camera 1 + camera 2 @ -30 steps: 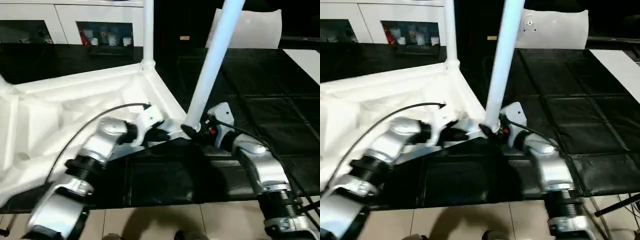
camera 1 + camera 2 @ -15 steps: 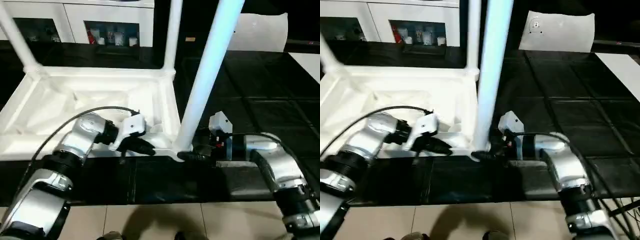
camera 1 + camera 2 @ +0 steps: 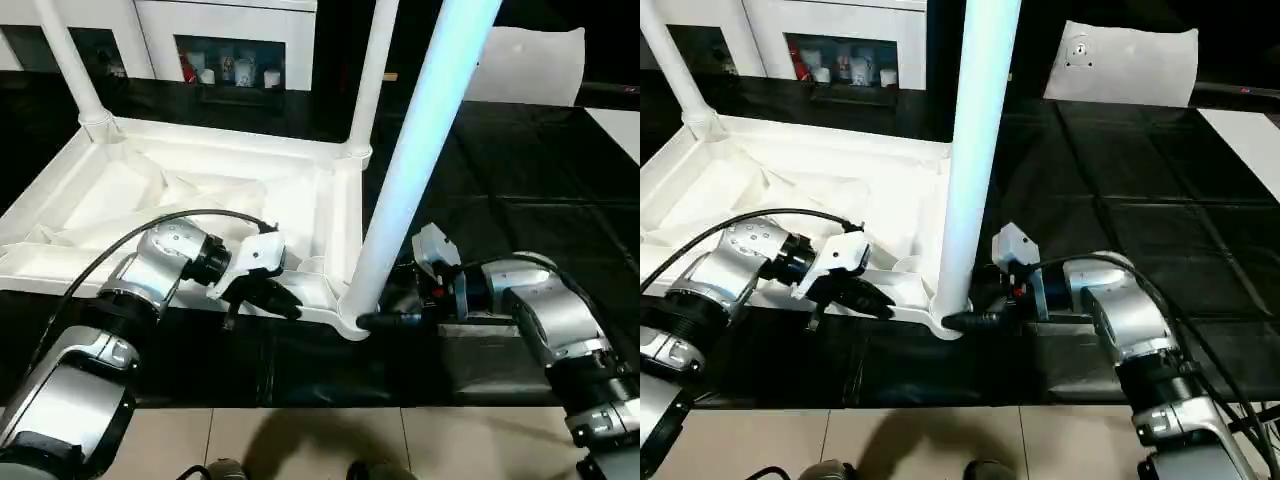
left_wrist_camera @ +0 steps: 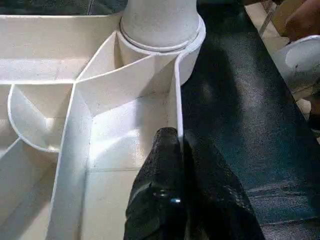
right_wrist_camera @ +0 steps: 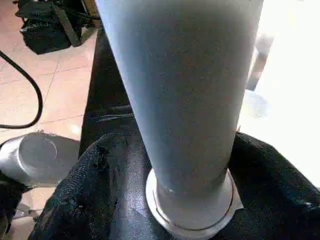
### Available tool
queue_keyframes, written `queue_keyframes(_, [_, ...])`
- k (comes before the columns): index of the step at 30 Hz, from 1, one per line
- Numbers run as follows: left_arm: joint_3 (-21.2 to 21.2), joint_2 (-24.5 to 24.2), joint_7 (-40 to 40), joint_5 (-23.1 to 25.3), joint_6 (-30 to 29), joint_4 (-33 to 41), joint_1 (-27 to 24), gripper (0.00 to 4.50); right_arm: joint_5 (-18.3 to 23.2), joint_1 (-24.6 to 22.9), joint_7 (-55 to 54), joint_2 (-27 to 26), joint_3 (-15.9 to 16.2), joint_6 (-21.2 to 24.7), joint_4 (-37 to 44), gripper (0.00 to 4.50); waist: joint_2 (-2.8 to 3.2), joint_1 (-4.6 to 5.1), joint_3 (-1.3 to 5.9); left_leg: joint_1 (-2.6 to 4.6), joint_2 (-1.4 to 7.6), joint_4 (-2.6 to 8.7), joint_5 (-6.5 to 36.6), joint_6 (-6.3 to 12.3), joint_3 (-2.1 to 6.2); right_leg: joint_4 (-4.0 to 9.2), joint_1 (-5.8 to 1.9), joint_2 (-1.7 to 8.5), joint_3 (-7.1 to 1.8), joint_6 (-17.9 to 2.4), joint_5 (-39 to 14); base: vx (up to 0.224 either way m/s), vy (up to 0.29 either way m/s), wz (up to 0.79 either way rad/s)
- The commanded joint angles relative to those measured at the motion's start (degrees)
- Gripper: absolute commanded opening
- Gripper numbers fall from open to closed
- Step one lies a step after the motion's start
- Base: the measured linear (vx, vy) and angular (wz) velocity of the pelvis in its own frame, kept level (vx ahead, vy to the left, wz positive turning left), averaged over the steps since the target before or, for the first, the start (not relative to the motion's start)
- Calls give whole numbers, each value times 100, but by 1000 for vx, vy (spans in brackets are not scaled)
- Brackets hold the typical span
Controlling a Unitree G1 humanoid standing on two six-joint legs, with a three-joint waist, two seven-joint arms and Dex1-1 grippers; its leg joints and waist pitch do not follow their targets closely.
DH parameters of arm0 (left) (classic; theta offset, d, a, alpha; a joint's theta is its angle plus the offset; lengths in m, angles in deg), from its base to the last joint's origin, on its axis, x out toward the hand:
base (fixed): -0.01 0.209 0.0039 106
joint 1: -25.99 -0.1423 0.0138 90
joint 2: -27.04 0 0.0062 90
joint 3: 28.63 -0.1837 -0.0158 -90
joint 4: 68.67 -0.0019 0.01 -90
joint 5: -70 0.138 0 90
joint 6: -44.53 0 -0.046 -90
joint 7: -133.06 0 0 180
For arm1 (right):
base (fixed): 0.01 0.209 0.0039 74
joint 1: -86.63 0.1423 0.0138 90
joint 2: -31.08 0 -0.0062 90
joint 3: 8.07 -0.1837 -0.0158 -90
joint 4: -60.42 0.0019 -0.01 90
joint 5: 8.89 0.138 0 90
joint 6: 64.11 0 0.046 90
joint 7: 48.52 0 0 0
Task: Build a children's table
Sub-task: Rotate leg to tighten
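The white tabletop (image 3: 190, 205) lies upside down on the black mat, ribs up. Three white legs stand in its corner sockets: far left (image 3: 65, 60), far right (image 3: 375, 70) and near right (image 3: 420, 170). My left gripper (image 3: 282, 300) is shut on the thin rim wall (image 4: 176, 105) of the near edge, just beside the near right socket. My right gripper (image 3: 378, 305) comes in from the right at that socket. Its black fingers (image 5: 80, 200) stand wide apart, one on each side of the near leg's foot (image 5: 192, 200).
A white cabinet with glass doors (image 3: 230, 40) runs along the back. A flat white sheet with a small hole (image 3: 1120, 65) leans at the back right. The black mat (image 3: 520, 200) stretches right of the tabletop. Tiled floor (image 3: 300, 440) lies below the near edge, with a cable (image 5: 30, 100) on it.
The tabletop has turned, and now sits squarer and flatter before me. My right gripper is still at the near leg's foot. The left gripper's hold on the rim is unchanged.
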State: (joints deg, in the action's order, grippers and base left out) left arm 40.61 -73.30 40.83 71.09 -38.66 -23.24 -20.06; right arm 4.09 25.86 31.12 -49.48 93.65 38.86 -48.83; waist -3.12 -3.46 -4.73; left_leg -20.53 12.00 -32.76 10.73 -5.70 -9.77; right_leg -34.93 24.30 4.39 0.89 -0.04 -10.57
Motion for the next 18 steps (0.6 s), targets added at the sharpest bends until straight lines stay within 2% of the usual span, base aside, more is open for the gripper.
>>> queue_keyframes(1, [-242,41,257,181,137,-55,90,0,55,46,125,31,67,-67,-47,302,15,20,313,23,66,325,790,423,-103,327,-340,196,-131,-1560,-413,0,0,0])
queue_keyframes(2, [-240,47,254,184,146,-66,93,0,61,55,137,35,73,-74,-62,298,0,18,316,23,69,325,773,426,-104,326,-342,195,-130,-1557,-402,0,0,0])
queue_keyframes(8, [-217,65,204,190,133,-51,62,0,83,72,163,15,80,-46,-63,244,10,9,306,29,78,340,912,364,-104,350,-324,204,-132,-1525,-651,0,0,0])
queue_keyframes(9, [-201,70,183,181,109,-50,55,0,89,61,156,3,83,-26,-35,232,-9,8,318,22,77,334,846,369,-102,335,-337,205,-134,-1519,-589,0,0,0])
queue_keyframes(10, [-190,74,171,175,95,-57,53,0,92,53,153,-5,85,-15,-19,232,-1,5,315,25,79,338,827,375,-102,336,-332,203,-132,-1522,-563,0,0,0])
queue_keyframes(11, [-176,76,112,187,91,-61,47,0,103,18,129,-24,88,8,26,220,-27,9,325,25,76,331,797,393,-109,333,-336,200,-131,-1522,-513,0,0,0])
queue_keyframes(14, [-88,118,-188,199,-50,-56,33,0,114,-100,-210,-164,10,85,136,202,-15,4,312,21,77,339,811,390,-107,344,-327,204,-131,-1496,-589,0,0,0])
queue_keyframes(16, [8,206,-548,194,-316,-17,31,0,20,-159,-752,-351,-78,173,138,198,-23,14,317,20,69,347,887,313,-99,365,-324,217,-137,-1434,-802,0,0,0])
queue_keyframes(18, [90,309,-839,170,-521,39,19,0,-42,-219,-1169,-514,-131,247,158,193,-27,49,284,17,63,389,1195,173,-72,446,-309,235,-141,-1216,-1583,0,0,0])
